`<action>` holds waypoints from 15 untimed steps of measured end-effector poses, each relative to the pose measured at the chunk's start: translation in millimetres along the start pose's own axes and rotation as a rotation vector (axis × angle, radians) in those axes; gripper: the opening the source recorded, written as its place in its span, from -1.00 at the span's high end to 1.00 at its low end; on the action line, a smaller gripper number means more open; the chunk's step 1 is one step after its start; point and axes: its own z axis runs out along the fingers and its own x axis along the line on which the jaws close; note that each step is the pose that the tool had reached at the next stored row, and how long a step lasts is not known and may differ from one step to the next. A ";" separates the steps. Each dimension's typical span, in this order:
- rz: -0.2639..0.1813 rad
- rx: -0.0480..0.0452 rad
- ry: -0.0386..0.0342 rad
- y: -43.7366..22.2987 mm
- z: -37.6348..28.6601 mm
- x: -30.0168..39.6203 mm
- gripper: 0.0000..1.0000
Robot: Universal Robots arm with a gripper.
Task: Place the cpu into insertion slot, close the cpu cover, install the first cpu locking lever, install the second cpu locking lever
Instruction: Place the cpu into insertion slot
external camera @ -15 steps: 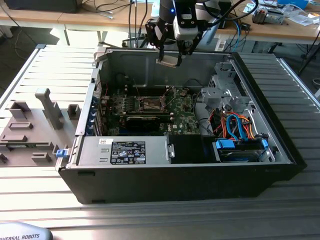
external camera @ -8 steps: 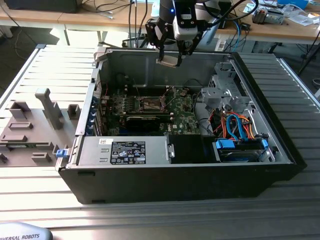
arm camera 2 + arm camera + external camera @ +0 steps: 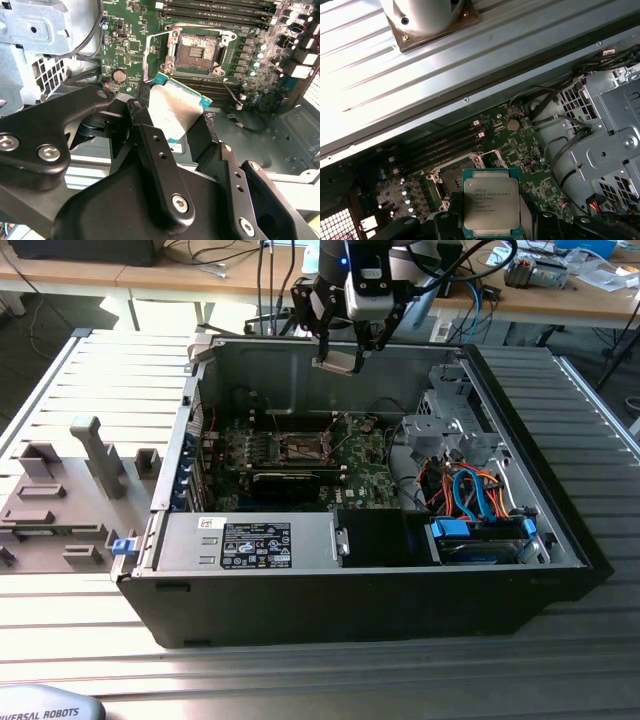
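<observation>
— What is the hand (image 3: 347,348) gripping?
— It is clamping the cpu (image 3: 492,202) by two opposite edges, the grey metal top showing in the first wrist view.
— Where is the chip hanging?
— In the air above the insertion slot (image 3: 196,49), well apart from it, over the open computer case (image 3: 560,500). The slot's contacts are showing uncovered.
</observation>
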 end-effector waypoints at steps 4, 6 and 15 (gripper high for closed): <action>0.007 -0.0001 -0.0006 0.0 0.0 0.0 -0.08; 0.011 -0.0002 -0.0010 0.0 0.1 0.0 -0.08; 0.025 -0.0004 -0.0022 0.0 0.2 0.0 -0.08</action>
